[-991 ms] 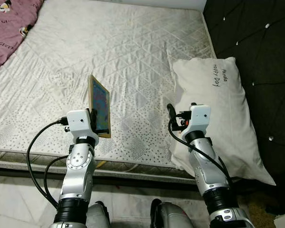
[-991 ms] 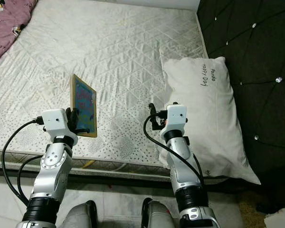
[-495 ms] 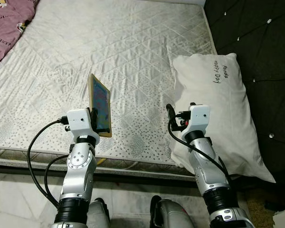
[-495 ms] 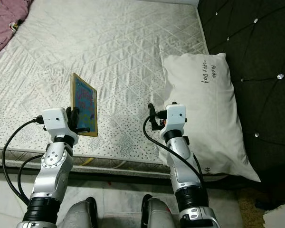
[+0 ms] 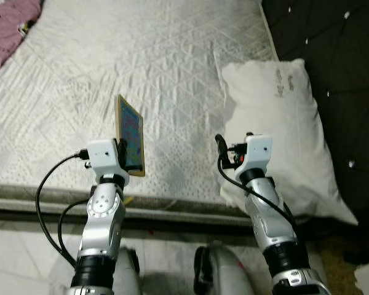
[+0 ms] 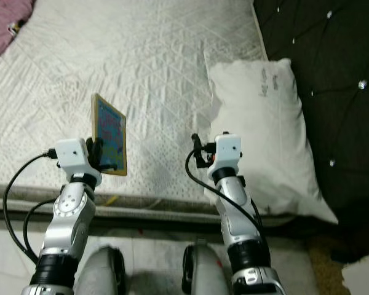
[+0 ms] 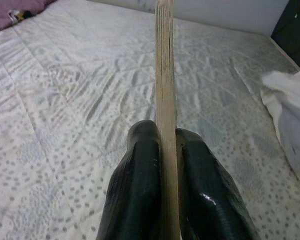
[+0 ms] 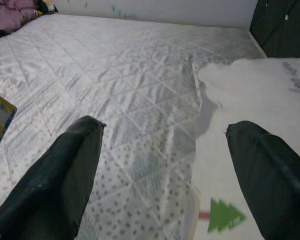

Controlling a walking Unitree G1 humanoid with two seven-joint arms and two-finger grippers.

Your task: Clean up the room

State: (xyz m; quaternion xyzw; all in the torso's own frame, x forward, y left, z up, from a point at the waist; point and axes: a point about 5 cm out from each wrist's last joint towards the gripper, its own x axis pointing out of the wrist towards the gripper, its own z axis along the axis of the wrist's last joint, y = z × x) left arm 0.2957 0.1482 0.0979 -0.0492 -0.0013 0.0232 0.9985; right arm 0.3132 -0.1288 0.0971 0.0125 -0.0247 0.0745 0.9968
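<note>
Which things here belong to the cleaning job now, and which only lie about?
In the job:
- book, held on edge
- left gripper, shut on it
- right gripper, open, over the mattress edge

Lying about:
- pillow
- mattress
- purple blanket

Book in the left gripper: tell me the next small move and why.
Probably carry the book off the bed to a proper spot. The left gripper is shut on its edge, holding it upright above the bare mattress; the right gripper hangs open beside the pillow.

book [image 5: 130, 134] | thin, yellow-edged, prob. picture cover | upright | above mattress [image 5: 172, 67]
</note>
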